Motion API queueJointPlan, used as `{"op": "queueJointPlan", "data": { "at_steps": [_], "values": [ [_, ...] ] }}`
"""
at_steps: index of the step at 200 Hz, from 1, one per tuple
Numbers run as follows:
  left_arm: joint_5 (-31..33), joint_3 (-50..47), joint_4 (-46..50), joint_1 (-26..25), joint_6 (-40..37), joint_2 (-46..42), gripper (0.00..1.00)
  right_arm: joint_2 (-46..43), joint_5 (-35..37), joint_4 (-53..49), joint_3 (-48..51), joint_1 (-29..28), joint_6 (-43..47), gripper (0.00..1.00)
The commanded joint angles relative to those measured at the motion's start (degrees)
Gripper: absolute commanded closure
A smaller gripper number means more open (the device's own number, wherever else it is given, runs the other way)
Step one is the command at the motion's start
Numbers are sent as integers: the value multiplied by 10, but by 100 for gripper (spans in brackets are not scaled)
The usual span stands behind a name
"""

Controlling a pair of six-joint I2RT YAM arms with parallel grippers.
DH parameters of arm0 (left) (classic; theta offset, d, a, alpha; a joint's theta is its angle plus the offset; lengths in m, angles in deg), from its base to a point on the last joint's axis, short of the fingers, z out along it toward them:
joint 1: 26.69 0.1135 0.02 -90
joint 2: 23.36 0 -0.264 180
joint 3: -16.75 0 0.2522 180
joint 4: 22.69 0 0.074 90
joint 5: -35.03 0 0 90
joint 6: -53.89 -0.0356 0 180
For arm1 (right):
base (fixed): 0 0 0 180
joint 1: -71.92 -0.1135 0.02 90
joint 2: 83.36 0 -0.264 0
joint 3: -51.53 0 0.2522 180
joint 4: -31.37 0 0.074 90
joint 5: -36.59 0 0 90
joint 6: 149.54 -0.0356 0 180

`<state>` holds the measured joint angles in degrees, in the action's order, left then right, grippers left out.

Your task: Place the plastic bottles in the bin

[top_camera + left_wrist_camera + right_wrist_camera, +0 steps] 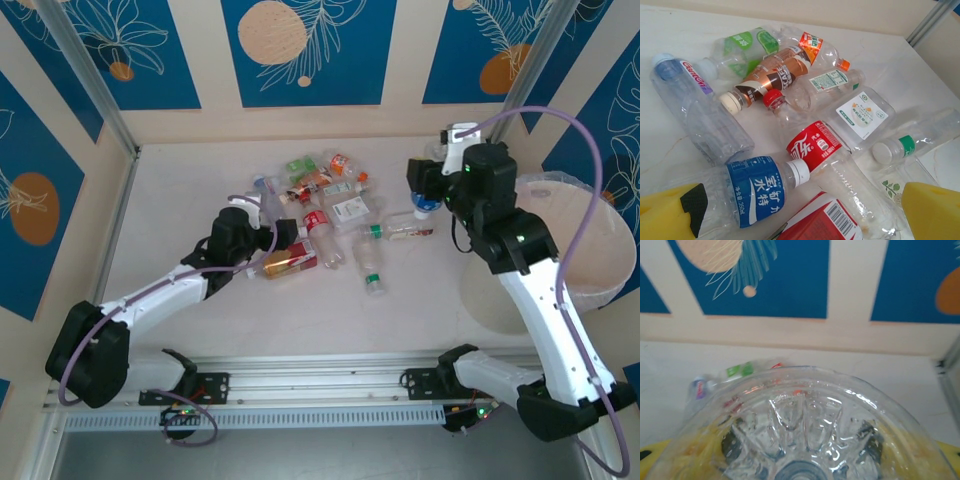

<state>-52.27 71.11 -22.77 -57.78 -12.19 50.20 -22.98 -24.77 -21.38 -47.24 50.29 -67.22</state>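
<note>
From above, the plastic bottles (325, 205) are seen heaped at the middle of the white worktop (180, 200). The left pincer (278, 240) is poised at the heap's near-left edge, just beside a red-labelled bottle (290, 262). The right pincer (428, 195) is seen to the right of the heap with a clear bottle (426, 208) in it. The bin (600, 250) stands at the far right, partly covered by that arm. At the left wrist, the yellow fingers (670, 212) are spread wide, gripping nothing, with bottles lying below. At the right wrist, the clear bottle's ribbed base is seen clamped between the fingers (650, 460).
</note>
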Motion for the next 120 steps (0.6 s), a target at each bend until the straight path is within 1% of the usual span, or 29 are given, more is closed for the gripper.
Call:
{"op": "queueJointPlan", "data": {
  "at_steps": [1,13,24,35,41,49,62,76,96,120],
  "values": [
    [15,-2,-23,3,0,-10,0,-21,105,-20,-38,11,57,53],
    [14,-2,-25,3,2,-7,0,-34,169,-8,-45,17,80,53],
    [13,-3,-28,2,2,-4,0,-51,245,34,-32,32,118,53],
    [13,-3,-31,2,4,0,0,-72,303,96,-2,65,164,53],
    [13,-3,-32,3,5,3,0,-82,314,121,14,100,173,53],
    [12,-2,-36,3,7,7,0,-95,307,129,26,151,160,53],
    [8,-1,-41,4,11,14,0,-116,272,117,43,232,104,53],
    [1,2,-47,4,14,25,0,-132,236,110,62,300,68,53],
    [-10,9,-45,5,20,38,0,-127,201,100,87,369,42,54],
    [-14,18,-39,5,25,46,0,-95,183,43,108,441,-5,52]
  ]
}}
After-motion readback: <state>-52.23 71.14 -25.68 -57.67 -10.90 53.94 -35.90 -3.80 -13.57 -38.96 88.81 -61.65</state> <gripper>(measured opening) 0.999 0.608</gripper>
